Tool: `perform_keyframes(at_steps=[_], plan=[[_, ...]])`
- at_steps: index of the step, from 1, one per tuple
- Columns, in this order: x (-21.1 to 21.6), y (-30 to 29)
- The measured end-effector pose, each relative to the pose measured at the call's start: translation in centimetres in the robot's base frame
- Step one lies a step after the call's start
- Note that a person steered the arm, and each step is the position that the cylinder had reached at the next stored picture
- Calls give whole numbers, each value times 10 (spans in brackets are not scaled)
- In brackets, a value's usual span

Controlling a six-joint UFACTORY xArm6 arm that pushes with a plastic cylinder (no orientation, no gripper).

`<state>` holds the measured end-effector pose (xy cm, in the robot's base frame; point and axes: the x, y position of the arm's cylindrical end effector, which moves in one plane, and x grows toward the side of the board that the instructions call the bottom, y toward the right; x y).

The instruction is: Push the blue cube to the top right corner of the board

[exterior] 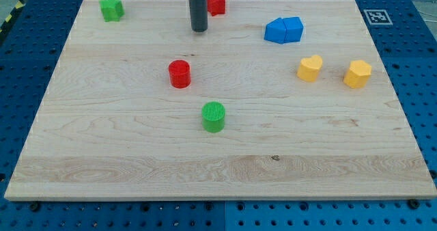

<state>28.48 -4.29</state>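
Note:
Two blue blocks sit touching at the view's upper right: the left one (275,31) and the right one (293,28), which looks like the cube. My tip (199,30) rests on the board near the top centre, well left of the blue blocks. A red block (216,2) is just right of the rod, near the top edge.
A green star-like block (111,8) is at the top left. A red cylinder (179,74) and a green cylinder (214,116) stand mid-board. Two yellow blocks (310,68) (357,74) lie at the right. A marker tag (377,16) is beyond the wooden board (136,169) at its top right corner.

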Motion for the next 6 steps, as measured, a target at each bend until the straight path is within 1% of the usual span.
perform_keyframes(at_steps=[2,4,5,6], plan=[[10,19],[15,65],[36,75],[48,102]])
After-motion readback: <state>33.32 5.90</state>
